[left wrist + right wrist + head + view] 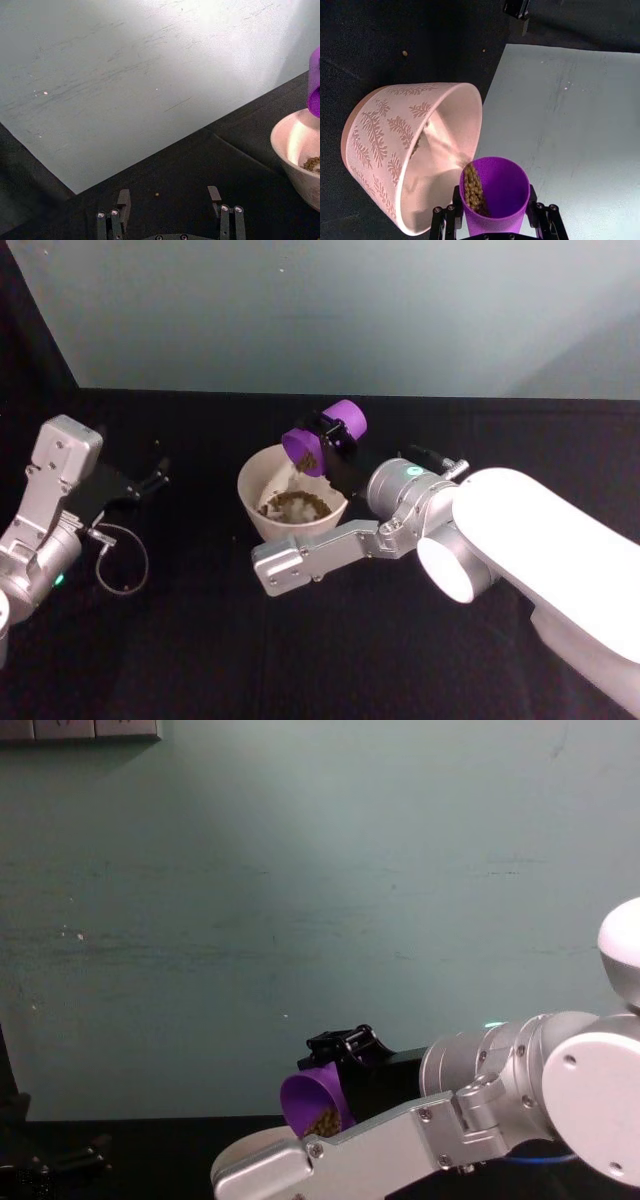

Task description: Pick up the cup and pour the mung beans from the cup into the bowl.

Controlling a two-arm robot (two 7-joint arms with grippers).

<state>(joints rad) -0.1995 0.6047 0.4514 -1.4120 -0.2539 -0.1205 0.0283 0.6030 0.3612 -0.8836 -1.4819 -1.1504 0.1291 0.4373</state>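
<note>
Purple cup [349,418]: the right gripper [333,433] is clamped on its sides. The cup is tipped mouth-down over the bowl [247,478] at the rim's 1 o'clock, so the beans [472,189] slide inward. I judge the pour well along, with a heap lying in the bowl and some at the cup's lip.
Black table [200,640]: open room round the bowl, with the wall [300,310] at 12 o'clock.
Left gripper [150,480]: at 9 o'clock, well apart, fingers spread, empty, parked.
</note>
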